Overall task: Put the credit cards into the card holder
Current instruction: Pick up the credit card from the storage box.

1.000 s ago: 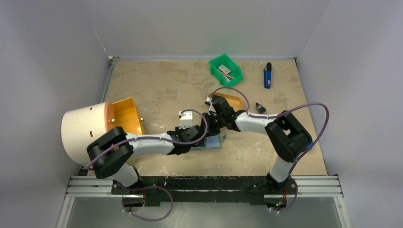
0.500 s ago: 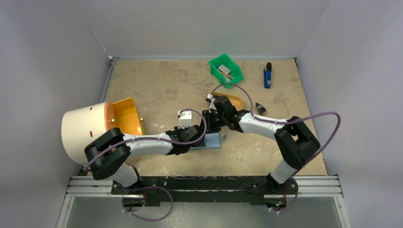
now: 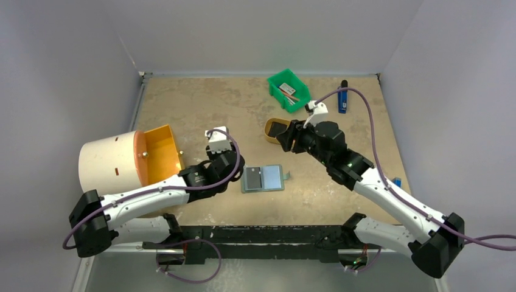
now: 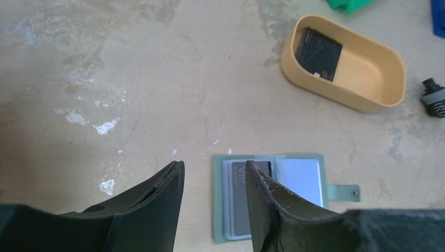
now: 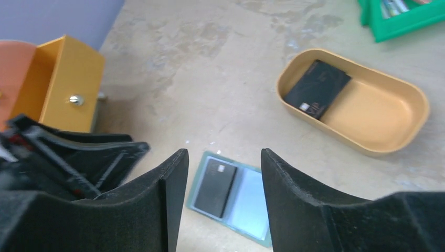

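Observation:
The card holder lies open and flat on the table, also seen in the wrist views. One black credit card sits in its left pocket. A second credit card lies in the tan oval tray. My left gripper hovers just left of the holder, open and empty. My right gripper hangs between tray and holder, open and empty.
A green bin and a blue object stand at the back right. A small black knob lies right of the tray. A white cylinder with an orange drawer stands at the left.
Both grippers have pulled away from the card holder, the left one upward, the right one up and to the right. Both jaws opened. The holder now lies uncovered with a card in it.

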Robot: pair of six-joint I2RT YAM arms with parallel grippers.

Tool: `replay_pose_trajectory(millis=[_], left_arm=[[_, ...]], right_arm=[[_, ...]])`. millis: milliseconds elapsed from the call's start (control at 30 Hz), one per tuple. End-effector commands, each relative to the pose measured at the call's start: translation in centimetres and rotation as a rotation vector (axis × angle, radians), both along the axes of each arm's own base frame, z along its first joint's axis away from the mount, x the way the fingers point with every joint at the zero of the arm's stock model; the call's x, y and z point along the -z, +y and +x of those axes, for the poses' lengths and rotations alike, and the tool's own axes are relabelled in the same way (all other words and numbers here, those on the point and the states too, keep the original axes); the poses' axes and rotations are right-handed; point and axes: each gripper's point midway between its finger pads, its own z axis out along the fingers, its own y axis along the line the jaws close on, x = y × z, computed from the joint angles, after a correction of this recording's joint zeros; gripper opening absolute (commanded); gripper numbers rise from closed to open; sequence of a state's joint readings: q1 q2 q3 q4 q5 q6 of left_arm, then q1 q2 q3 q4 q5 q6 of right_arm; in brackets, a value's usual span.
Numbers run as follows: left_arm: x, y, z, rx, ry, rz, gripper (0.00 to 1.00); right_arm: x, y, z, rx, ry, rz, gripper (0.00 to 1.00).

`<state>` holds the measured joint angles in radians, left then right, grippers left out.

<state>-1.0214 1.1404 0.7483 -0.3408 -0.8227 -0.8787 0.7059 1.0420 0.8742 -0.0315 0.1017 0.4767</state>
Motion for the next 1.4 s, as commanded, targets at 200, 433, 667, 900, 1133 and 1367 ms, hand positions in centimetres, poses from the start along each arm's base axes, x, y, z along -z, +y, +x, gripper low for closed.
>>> replay_pose_trajectory(millis=[200,433,667,900,1133,1367], left_arm=[[-4.2,-3.1,0.4,0.152,-0.132,-0.16,0.53],[-4.3,-6.7,-0.2,0.305,-0.078,-0.185,0.6],[-3.1,-7.1,-0.5,0.279,-0.041,-0.256,0.6],[-2.0,-4.8,-0.4,0.176,-0.041,-0.253,0.54],[-1.5,-3.9,-0.3,0.133,-0.032,-0.232,0.52],[-0.9,-3.4,-0.4,0.111,-0.024,-0.226,0.52]], right_arm=[[6.2,-5.8,1.2,0.137,0.2,-0.046,0.55],[7.1,-6.6,2.6,0.187,0.201,-0.013,0.51],[7.0,-7.0,5.9,0.263,0.202,0.055,0.48],[9.2,-4.4,9.4,0.242,0.282,0.098,0.5],[11.6,-2.9,13.3,0.315,0.381,0.187,0.58],[15.8,-3.5,15.3,0.39,0.48,0.181,0.58]])
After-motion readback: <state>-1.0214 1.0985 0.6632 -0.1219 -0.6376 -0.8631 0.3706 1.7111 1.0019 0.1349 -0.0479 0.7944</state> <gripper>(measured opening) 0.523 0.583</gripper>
